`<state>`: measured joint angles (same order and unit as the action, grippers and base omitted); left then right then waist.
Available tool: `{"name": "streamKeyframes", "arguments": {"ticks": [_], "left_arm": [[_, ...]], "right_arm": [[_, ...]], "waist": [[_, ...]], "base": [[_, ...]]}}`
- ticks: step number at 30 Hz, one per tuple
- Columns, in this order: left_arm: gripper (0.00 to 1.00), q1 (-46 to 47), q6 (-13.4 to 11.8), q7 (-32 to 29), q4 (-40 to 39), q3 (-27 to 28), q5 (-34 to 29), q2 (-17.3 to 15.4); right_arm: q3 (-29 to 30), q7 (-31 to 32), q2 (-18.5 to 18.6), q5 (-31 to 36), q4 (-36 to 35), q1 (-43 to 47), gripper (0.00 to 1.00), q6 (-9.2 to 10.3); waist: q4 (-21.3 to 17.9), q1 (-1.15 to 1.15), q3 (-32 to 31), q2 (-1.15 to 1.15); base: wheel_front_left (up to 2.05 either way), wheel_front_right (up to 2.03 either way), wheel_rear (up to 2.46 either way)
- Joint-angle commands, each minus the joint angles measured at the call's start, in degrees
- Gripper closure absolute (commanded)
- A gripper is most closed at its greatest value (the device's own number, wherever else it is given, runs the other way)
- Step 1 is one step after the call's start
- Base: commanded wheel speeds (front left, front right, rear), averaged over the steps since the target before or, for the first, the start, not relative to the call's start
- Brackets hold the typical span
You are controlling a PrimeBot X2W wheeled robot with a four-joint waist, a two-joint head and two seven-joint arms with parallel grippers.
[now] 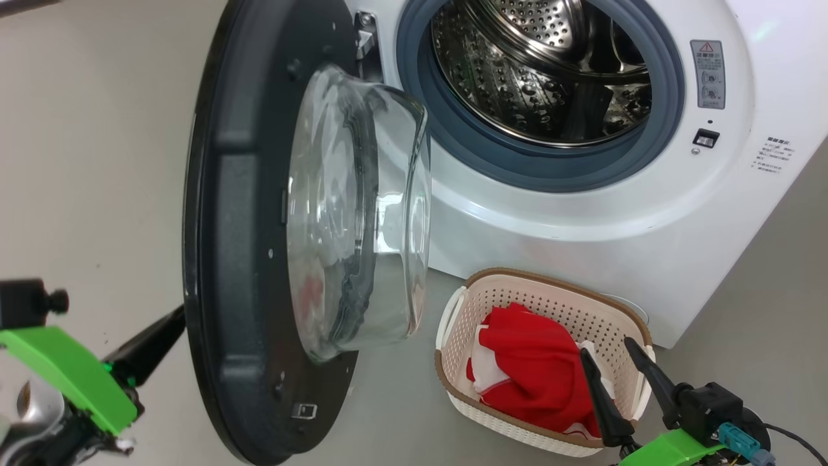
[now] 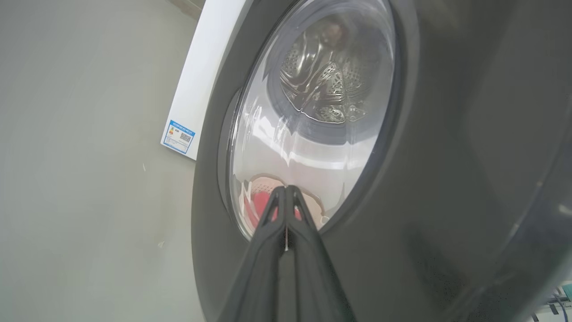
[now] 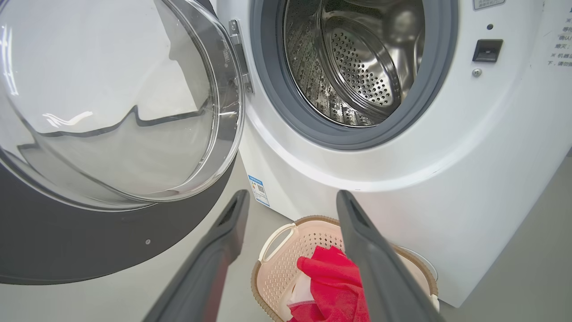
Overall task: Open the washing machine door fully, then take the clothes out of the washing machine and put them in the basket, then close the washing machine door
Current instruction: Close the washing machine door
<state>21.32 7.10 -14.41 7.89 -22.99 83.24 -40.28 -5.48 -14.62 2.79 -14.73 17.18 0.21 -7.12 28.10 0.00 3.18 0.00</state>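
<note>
At the lower left, the left gripper (image 1: 173, 321), fingers pressed together, points at the outer face of the washing machine door (image 1: 246, 194), which stands swung open left of centre. At the upper right, the washing machine (image 1: 582, 213) shows its drum. At the lower right, the clothes (image 1: 530, 369) lie in the basket (image 1: 550, 279). The right gripper (image 1: 607, 347) hangs spread over its near rim, holding nothing.

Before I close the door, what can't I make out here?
- Drum floor near the front: right wrist view, behind the grey ring.
- Left gripper tips: head view, cut off at the door rim; contact unclear.
- Basket bottom: covered by clothes.
- Warning label: head view, too small.
</note>
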Motion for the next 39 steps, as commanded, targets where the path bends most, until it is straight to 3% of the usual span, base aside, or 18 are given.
{"name": "streamKeyframes", "arguments": {"ticks": [1, 4, 6, 9, 10, 11, 12, 22, 29, 32, 38, 39], "left_arm": [[0.95, 1.2, 0.4, 1.2, -0.3, 2.3, -0.6, -3.1], [0.84, -0.2, 0.4, 4.0, 1.3, 1.0, -0.8, -2.9], [0.67, -1.2, 0.4, 5.5, 2.5, 0.0, -0.7, -2.7], [0.51, -2.4, 0.4, 8.7, 4.3, -0.8, -0.2, -1.9], [0.34, -2.8, 0.4, 9.8, 5.0, -1.1, -0.3, -1.7], [0.10, -3.2, 0.4, 11.1, 5.7, -1.4, -0.6, -1.5], [0.00, -3.7, 0.4, 12.3, 6.5, -1.8, -0.9, -1.3], [0.00, -6.1, 0.4, 24.8, 13.6, -7.2, -4.8, 0.7], [0.00, -6.1, 0.4, 29.2, 18.3, -9.9, -10.3, 2.2], [0.00, -5.7, 0.4, 29.4, 19.3, -6.3, -16.1, 3.8], [0.00, -9.6, 0.4, 29.4, 17.4, 7.9, -31.9, 9.8], [0.00, -9.6, 0.4, 29.4, 17.4, 7.9, -31.9, 9.8]], "right_arm": [[-1.6, -0.4, 0.1, -1.1, -1.6, -0.3, 0.00, -0.36], [-2.2, -0.4, 0.1, -1.1, -1.7, -0.4, 0.00, -0.36], [-2.7, -0.4, 0.1, -1.2, -1.7, -0.5, 0.00, -0.36], [-3.6, -0.4, 0.1, -1.3, -1.7, -0.7, 0.00, -0.36], [-3.9, -0.4, 0.1, -1.4, -1.6, -0.8, 0.00, -0.36], [-4.1, -0.4, 0.1, -1.5, -1.6, -0.9, 0.00, -0.36], [-4.4, -0.4, 0.1, -1.6, -1.6, -1.0, 0.00, -0.36], [-5.6, -0.4, 0.1, -1.9, -1.6, -1.1, 0.00, -0.36], [-5.6, -0.4, 0.1, -1.9, -1.5, -0.7, 0.00, -0.36], [-5.6, -0.4, 0.1, -2.0, -1.5, -0.6, 0.00, -0.36], [-5.4, -0.4, 0.1, -2.3, -1.9, -0.1, 0.00, -0.36], [-5.4, -0.4, 0.1, -2.3, -1.9, -0.1, 0.00, -0.36]], "waist": [[0.2, 0.00, -0.2, 0.00], [0.2, 0.00, -0.3, 0.00], [0.2, 0.00, -0.4, 0.00], [0.2, 0.00, -0.6, 0.00], [0.2, 0.00, -0.6, 0.00], [0.2, 0.00, -0.6, 0.00], [0.1, 0.00, -0.7, 0.00], [-0.1, 0.00, -1.0, 0.00], [-0.1, 0.00, -1.3, 0.00], [0.0, 0.00, -1.4, 0.00], [-0.1, 0.00, -1.9, 0.00], [-0.1, 0.00, -1.9, 0.00]], "base": [[0.00, 0.00, 0.00], [0.00, 0.00, 0.00], [0.00, 0.00, 0.00], [0.00, 0.00, 0.00], [0.00, 0.00, 0.00], [0.00, 0.00, 0.00], [0.00, 0.00, 0.00], [0.00, 0.00, 0.00], [0.00, 0.00, 0.00], [0.00, 0.00, 0.00], [0.00, 0.00, 0.00], [0.00, 0.00, 0.00]]}}
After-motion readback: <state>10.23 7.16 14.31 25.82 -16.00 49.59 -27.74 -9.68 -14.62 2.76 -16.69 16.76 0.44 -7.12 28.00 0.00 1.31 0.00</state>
